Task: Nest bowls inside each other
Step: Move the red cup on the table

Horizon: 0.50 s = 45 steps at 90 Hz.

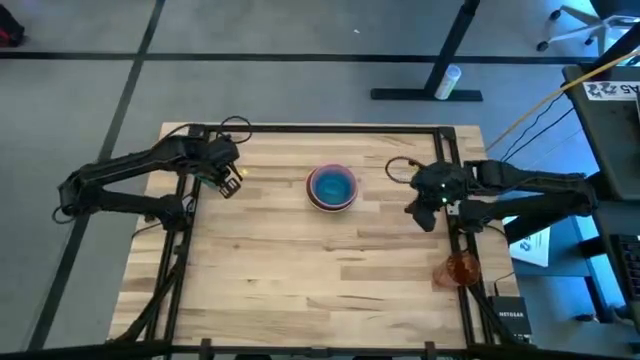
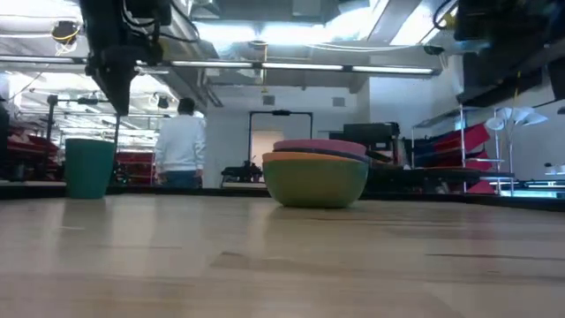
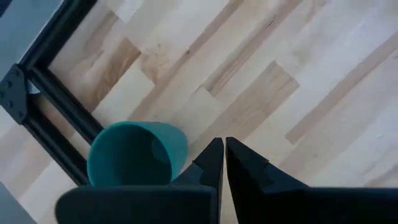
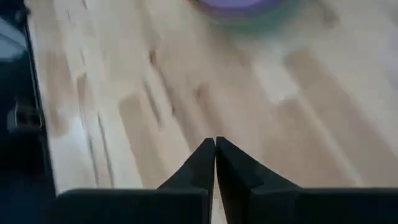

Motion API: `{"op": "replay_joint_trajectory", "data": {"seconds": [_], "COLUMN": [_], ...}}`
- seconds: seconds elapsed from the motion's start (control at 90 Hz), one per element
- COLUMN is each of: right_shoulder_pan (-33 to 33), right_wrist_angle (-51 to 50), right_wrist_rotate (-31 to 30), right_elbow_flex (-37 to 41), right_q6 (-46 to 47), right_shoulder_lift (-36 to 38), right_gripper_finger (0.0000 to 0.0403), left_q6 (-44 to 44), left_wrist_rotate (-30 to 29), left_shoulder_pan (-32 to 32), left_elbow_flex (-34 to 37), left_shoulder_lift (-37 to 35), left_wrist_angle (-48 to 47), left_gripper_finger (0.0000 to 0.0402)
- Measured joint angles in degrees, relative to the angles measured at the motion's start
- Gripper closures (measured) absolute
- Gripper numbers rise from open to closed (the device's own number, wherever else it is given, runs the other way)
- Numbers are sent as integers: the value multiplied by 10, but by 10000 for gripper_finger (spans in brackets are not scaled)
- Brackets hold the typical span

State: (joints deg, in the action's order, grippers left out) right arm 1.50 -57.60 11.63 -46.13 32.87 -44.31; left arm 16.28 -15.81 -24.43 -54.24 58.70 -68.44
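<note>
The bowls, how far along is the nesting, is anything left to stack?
Done, it appears: the bowls sit as one nested stack mid-table, blue innermost, pink and orange rims showing in the low view. Nothing is in hand: the left gripper and right gripper are shut and empty, off at the table's sides. No loose bowl is visible; only the green cup and an orange cup stand apart.

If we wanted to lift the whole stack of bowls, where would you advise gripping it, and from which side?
Grip the stack of bowls at its rim, coming from above. It sits upright and open-topped mid-table, and its rounded walls look too wide to span; a finger inside and one outside the rim should hold.
</note>
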Motion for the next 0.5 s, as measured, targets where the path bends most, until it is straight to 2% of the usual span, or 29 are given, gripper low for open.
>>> {"op": "replay_joint_trajectory", "data": {"seconds": [0.211,0.5], "right_shoulder_pan": [-96,-242], "right_wrist_angle": [-58,-159], "right_wrist_rotate": [50,5], "right_elbow_flex": [-36,-164], "right_q6": [115,245], "right_shoulder_lift": [-16,-84], "right_gripper_finger": [403,403], "left_q6": [-9,-19], "left_wrist_rotate": [-1,-5], "left_shoulder_pan": [0,0], "left_elbow_flex": [0,0], "left_shoulder_lift": [-6,-6], "left_wrist_angle": [-1,-1], "left_gripper_finger": [401,401]}}
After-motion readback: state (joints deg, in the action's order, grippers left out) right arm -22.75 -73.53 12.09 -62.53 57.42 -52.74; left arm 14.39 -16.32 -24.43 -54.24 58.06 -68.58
